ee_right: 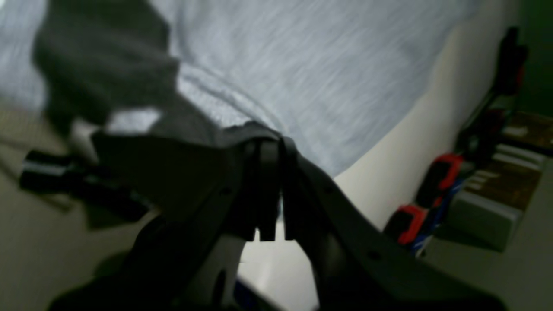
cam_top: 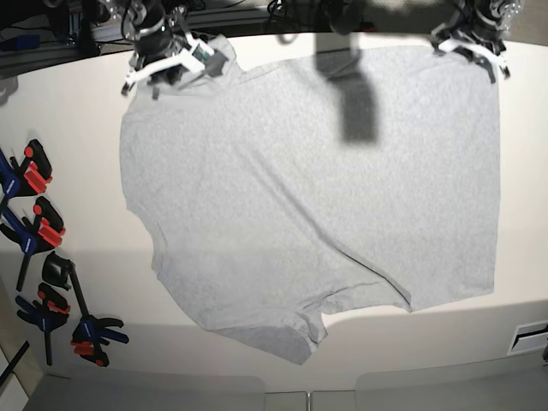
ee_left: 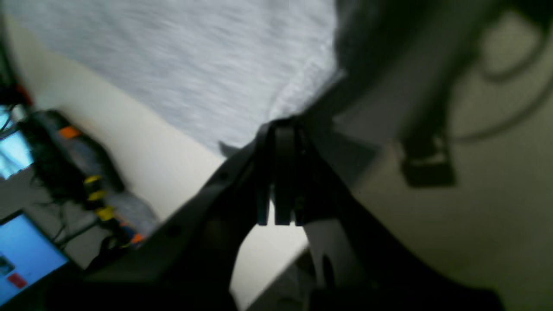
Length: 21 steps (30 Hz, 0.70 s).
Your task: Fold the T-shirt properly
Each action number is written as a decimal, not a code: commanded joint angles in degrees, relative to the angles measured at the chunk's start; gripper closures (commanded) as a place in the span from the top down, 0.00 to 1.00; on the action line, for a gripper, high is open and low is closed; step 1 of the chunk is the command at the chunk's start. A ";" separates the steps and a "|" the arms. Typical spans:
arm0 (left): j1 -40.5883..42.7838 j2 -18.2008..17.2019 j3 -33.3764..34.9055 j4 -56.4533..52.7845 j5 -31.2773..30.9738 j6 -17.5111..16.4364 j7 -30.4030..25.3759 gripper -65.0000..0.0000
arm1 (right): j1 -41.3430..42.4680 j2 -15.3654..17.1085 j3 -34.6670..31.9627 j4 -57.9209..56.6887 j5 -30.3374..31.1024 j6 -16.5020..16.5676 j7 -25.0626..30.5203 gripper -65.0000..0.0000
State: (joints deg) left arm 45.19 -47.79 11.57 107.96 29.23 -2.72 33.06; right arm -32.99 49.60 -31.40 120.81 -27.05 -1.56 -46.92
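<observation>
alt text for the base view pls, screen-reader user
A grey T-shirt lies spread on a white table, seen from above, with the two end effectors at its far corners: the right one at the view's upper left, the left one at the upper right. Red-and-black clamps line the table's left edge.

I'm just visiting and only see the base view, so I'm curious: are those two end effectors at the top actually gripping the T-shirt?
Observer: The left wrist view shows the left end effector shut, pinching the hemmed edge of the T-shirt at its tip.
Operator: And the other one?
Observer: The right wrist view shows the right end effector shut too, with bunched grey fabric at its tip.
Operator: Anything off to the side that I'm missing?
Observer: Yes, the left wrist view shows a lit blue screen beyond the edge of the table.
</observation>
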 commanded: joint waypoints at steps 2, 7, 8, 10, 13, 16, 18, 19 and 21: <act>-1.51 -0.83 -0.28 0.61 0.72 3.43 -0.07 0.00 | 2.43 0.81 0.26 0.94 0.68 -1.03 0.81 0.00; -6.80 -0.83 -0.28 0.48 -0.98 5.14 -0.72 0.00 | 10.29 -0.59 0.26 -1.36 9.88 -0.98 6.88 0.00; -8.11 -0.81 -0.28 0.33 -2.97 5.14 -1.42 0.00 | 12.02 -1.55 0.26 -2.80 11.17 -0.92 7.87 0.00; -10.60 -0.81 -0.28 0.02 -7.50 5.09 -1.79 0.00 | 15.39 -3.82 0.26 -6.25 12.48 -0.57 8.15 0.00; -14.16 -0.81 -0.28 -1.07 -10.60 5.09 -1.77 0.00 | 20.17 -7.54 0.26 -11.43 12.52 -0.59 8.20 0.00; -17.57 -0.81 -0.28 -3.21 -10.95 5.11 -1.84 0.00 | 24.20 -10.38 0.26 -14.99 12.55 -0.59 8.20 0.00; -19.76 -0.81 -0.28 -5.05 -11.08 5.11 -1.95 0.00 | 26.32 -11.61 0.26 -16.13 12.55 -0.59 8.26 0.00; -20.81 -0.81 -0.28 -6.16 -11.93 5.11 -2.56 0.00 | 27.23 -12.07 0.26 -16.33 12.57 -0.59 8.37 0.00; -22.77 -0.79 -0.28 -8.55 -14.67 5.05 -4.48 0.00 | 28.92 -12.83 0.26 -16.35 13.03 -0.59 8.79 0.00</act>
State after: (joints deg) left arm 22.72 -47.46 11.68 98.67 13.80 1.34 28.91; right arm -4.91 36.07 -31.55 103.63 -13.19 -1.34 -38.96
